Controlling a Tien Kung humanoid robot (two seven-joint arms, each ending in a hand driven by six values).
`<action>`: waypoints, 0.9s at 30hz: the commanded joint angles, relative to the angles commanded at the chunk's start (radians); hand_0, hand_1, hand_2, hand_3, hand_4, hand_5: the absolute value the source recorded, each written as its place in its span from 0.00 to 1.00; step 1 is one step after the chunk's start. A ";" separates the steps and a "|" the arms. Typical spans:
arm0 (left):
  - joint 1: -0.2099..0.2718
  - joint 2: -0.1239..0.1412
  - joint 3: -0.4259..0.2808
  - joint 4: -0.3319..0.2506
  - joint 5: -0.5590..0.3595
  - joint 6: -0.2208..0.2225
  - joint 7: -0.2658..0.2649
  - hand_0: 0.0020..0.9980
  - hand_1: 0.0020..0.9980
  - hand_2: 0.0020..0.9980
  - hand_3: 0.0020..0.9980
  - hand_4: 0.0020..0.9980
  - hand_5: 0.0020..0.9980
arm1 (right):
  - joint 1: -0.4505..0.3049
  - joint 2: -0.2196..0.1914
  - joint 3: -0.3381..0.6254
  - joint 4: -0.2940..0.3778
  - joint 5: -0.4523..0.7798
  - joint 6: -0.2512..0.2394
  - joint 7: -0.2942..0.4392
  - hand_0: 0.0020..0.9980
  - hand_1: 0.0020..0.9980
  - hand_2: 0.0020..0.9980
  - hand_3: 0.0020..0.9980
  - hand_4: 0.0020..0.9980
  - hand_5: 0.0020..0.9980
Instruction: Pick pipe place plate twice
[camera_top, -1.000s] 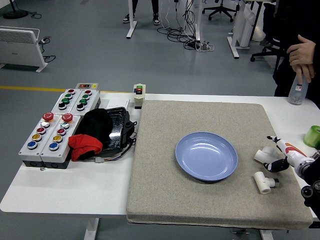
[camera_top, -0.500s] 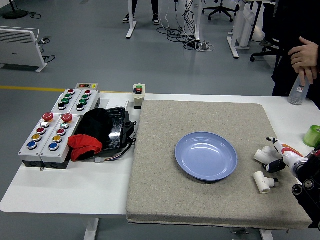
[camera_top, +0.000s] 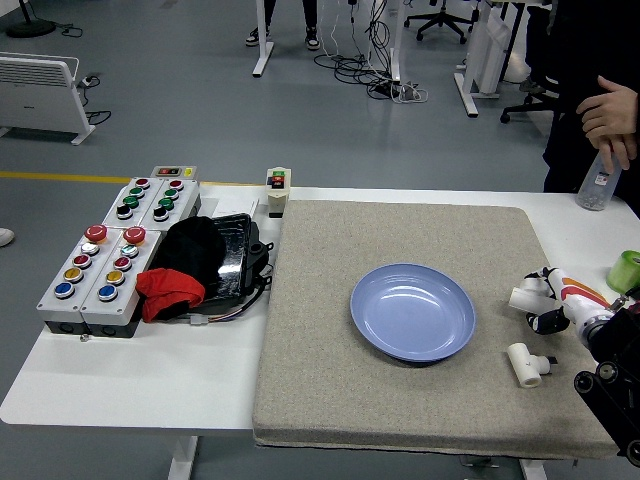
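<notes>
Pipe (camera_top: 528, 297) now in right hand (camera_top: 556, 309)

At the lower right edge of the frame, the right robot hand (camera_top: 553, 302) is in view, its black arm running out of the corner. Its fingers cover much of the white plastic pipe fitting (camera_top: 527, 298), so the grip itself is hard to read. At the upper right, a person's hand (camera_top: 608, 112) shows, the body cropped. The green roll (camera_top: 626, 271) is clipped by the right edge.
</notes>
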 joint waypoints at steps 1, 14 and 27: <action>0.000 0.000 0.000 0.000 0.000 0.000 0.000 0.71 0.70 0.74 0.70 0.41 1.00 | -0.001 -0.002 -0.003 0.014 0.003 -0.004 0.000 0.32 0.42 0.48 0.55 0.46 0.05; 0.009 -0.001 0.007 0.001 -0.007 0.001 0.000 0.71 0.70 0.73 0.70 0.40 1.00 | 0.067 0.076 -0.207 0.153 0.053 0.063 -0.009 0.53 0.56 0.53 0.58 0.47 0.07; 0.011 0.002 0.001 0.000 -0.005 0.000 -0.004 0.71 0.70 0.73 0.70 0.40 1.00 | 0.060 0.079 -0.148 0.136 0.053 0.122 0.004 1.00 0.97 1.00 1.00 0.81 0.29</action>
